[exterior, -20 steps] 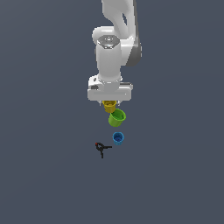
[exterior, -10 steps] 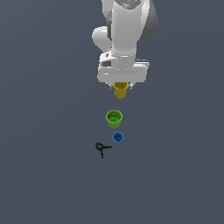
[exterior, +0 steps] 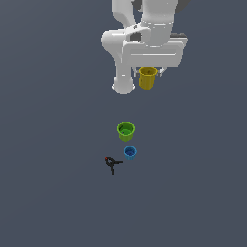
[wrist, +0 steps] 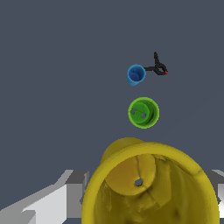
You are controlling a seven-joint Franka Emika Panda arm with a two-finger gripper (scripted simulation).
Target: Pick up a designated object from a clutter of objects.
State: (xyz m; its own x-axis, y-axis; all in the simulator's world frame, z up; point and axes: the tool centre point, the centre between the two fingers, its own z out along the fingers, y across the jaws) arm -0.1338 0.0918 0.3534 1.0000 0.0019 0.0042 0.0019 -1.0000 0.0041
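Mustard-yellow tapered cup (exterior: 147, 77) upright, mouth up, raised well above the grey floor, green cup (exterior: 125, 130) upright below it, smaller blue cup (exterior: 130, 152) just beside the green, tiny black red-tipped clamp (exterior: 112, 163) lying near the blue.

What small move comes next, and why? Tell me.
Probably just hold the grip and steady the lift: the yellow cup hangs under the gripper, well apart from the green cup, blue cup and clamp.

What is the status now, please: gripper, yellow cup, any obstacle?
Gripper shut on yellow cup, raised off the floor. Green cup, blue cup, black clamp below, apart. Nothing in the way.
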